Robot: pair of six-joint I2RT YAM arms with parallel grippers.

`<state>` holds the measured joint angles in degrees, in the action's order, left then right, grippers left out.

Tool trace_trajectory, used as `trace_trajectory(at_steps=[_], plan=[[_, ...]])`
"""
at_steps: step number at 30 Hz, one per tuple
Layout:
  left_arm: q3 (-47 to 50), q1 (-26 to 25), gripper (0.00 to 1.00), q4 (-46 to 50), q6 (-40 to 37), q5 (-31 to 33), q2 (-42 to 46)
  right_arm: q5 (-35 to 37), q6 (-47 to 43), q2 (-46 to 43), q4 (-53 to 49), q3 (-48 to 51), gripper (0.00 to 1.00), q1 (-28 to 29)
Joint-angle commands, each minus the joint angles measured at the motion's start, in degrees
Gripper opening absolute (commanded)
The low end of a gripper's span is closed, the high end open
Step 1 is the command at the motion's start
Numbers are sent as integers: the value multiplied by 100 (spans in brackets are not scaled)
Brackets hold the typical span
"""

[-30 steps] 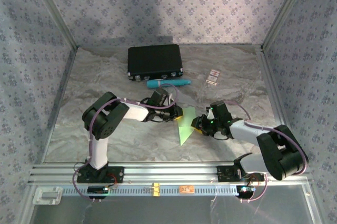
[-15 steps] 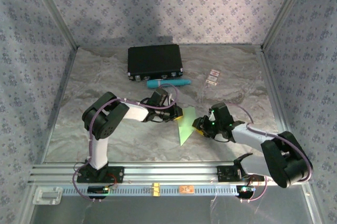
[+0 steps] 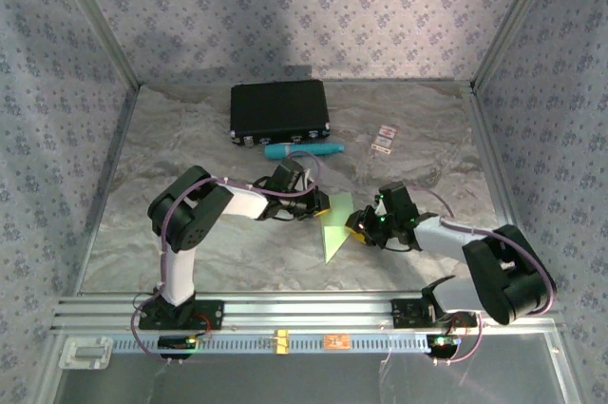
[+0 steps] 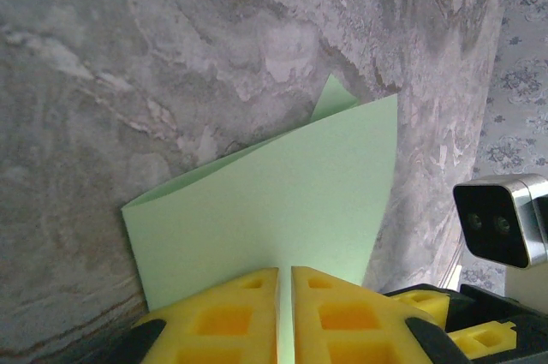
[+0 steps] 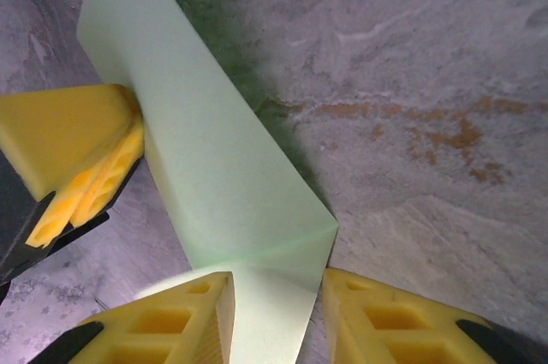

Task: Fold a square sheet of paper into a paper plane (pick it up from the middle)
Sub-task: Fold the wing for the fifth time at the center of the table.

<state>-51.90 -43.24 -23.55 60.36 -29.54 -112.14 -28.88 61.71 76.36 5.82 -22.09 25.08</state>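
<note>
Paper (image 3: 332,233): pale green, already folded into a pointed wedge. It sits at the middle of the tabletop (image 3: 190,138), between the two tools, with its tip toward the near edge.
Pose: partly lifted and tented. One flap rises off the surface and the fold line runs along its length.
Left tool (image 4: 284,274): clenched on the paper's left edge, with the yellow pads pressed together and the sheet pinched between them.
Right tool (image 5: 274,283): released. Its jaws stand apart, straddling the paper's folded corner. I cannot tell whether either pad touches the paper.
Weight: probably next to nothing, so a puff of air or a brushing finger would shift it.
Stiffness: limp when flat and a little stiffer along the crease. The free flap will likely sag or spring open when let go.
Surface: smooth and plain, so it may slide on the marbled tabletop unless it is pinned.
Fragility: it creases easily and will likely keep every dent, and a hard tug between the two tools could tear it.
Where to hold: on the folded edge or near the centre crease, where the doubled layers give the pads something to bite. The loose corners would buckle.
</note>
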Motion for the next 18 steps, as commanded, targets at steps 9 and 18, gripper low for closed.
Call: trace_trajectory(at_steps=[9,18], plan=[[207,6,13,634,-5,225,-78,-48,-333,192,664,-243,37,114],[201,0,13,657,-13,219,-60,-145,-1053,181,323,-541,40,-146]])
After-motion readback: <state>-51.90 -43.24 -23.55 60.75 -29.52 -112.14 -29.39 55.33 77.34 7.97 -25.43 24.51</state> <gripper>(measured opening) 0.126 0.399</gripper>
